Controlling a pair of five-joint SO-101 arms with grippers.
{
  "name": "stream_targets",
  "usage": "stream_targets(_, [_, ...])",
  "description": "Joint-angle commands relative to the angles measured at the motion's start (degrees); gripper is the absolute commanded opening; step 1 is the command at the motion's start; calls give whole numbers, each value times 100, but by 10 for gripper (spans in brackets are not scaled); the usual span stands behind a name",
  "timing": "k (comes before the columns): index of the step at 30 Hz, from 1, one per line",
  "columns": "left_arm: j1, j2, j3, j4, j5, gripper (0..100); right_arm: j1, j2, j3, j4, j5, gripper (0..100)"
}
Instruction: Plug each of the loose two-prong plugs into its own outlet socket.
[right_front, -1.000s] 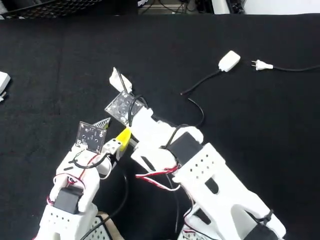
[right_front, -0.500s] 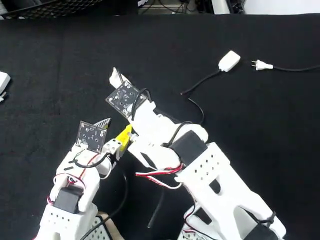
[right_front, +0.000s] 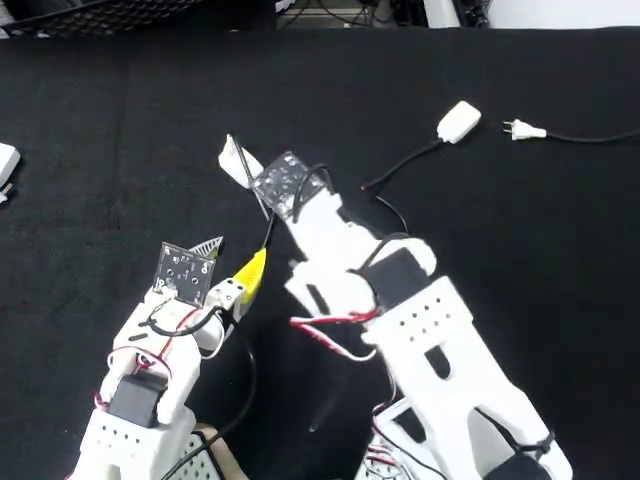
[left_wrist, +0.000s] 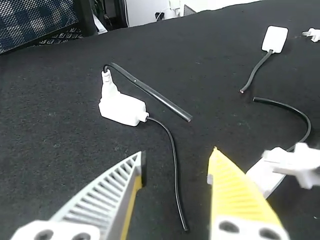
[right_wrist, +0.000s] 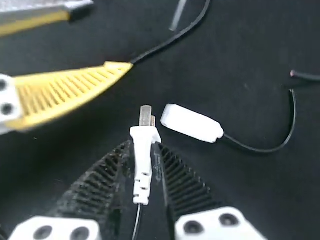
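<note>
Plug (right_wrist: 141, 170) sits pinched by its body between the black fingers of the right claw (right_wrist: 143, 148). Its prongs poke out past the tips and stand well above the table, not yet down at the cordless end of the socket (right_wrist: 192, 123). They point roughly across the socket's length rather than into its face. The socket lies flat on the table (right_front: 120, 120), and its cord (right_wrist: 260, 150) curls off from the other end. Over the last second the right arm (right_front: 420, 320) has swung, in the high view, away from the left claw and out across the table, carrying the plug with it. The left arm has kept still. The left claw (left_wrist: 177, 152) hangs part open and empty, with its yellow finger (right_wrist: 70, 87) near the plug. I read the swing as the line-up step. The plug has not yet reached the socket and needs turning before a push could seat it. A push at this angle would likely just slide the light socket along the table, and the idle left claw is placed well to pin it. Farther out, a second socket (left_wrist: 122, 109) has a second plug (left_wrist: 106, 82) standing at it with a short cable stub. They seem already joined, though I cannot be sure. Well apart from these, a third socket (right_front: 459, 121) and third plug (right_front: 522, 129) lie near each other, unjoined, so at least one pair is left after this one.
</note>
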Motion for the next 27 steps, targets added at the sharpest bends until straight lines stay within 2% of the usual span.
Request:
stream_targets(1, [-40, -35, 48, 62, 18, 223, 132, -13, 92, 44, 193, 12])
stream_targets(4, [-40, -35, 57, 132, 9, 223, 149, -13, 189, 176, 334, 12])
stream_targets(8, [-40, -35, 57, 220, 9, 223, 598, 119, 171, 193, 334, 12])
stream_targets(11, [-75, -35, 57, 220, 9, 223, 1020, 699, 84, 105, 334, 12])
stream_targets(16, [-620, -35, 57, 185, 9, 223, 1512, 2097, -303, -167, 334, 12])
stream_targets(22, [-646, -26, 57, 202, 9, 223, 1371, 2695, -1112, 246, 281, 12])
stream_targets(27, [-646, -26, 57, 229, 9, 223, 1257, 2835, -1209, 158, 281, 12])
